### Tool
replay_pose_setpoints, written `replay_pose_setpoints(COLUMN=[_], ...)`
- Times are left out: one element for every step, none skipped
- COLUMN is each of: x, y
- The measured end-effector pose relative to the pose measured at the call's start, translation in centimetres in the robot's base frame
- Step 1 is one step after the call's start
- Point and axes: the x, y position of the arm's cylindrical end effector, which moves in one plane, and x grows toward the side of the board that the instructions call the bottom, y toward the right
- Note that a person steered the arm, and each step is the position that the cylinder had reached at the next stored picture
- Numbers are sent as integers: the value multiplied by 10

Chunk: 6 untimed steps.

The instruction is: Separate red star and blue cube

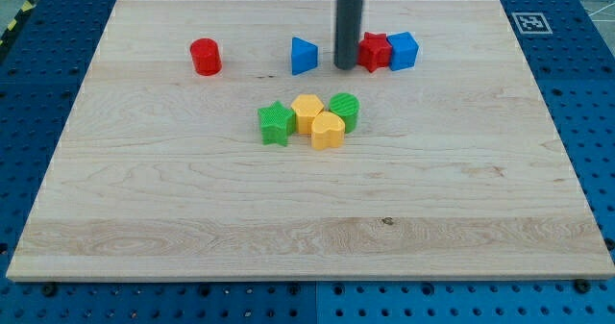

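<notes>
The red star (pixel 374 51) lies near the view's top, right of centre, touching the blue cube (pixel 404 50) on its right side. My tip (pixel 346 66) stands just left of the red star, very close to it or touching it. The dark rod rises from the tip out of the view's top. A blue wedge-like block (pixel 304 55) lies a little left of the tip.
A red cylinder (pixel 205 56) sits at the upper left. A cluster in the middle holds a green star (pixel 277 123), a yellow hexagon (pixel 307 112), a yellow heart (pixel 328 130) and a green cylinder (pixel 345 111). The wooden board (pixel 288 228) lies on a blue pegboard.
</notes>
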Motion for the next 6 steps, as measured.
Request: replay_pose_setpoints(x=[29,20,-16,-33,-34,-34], y=[41,51,51,42,21,6])
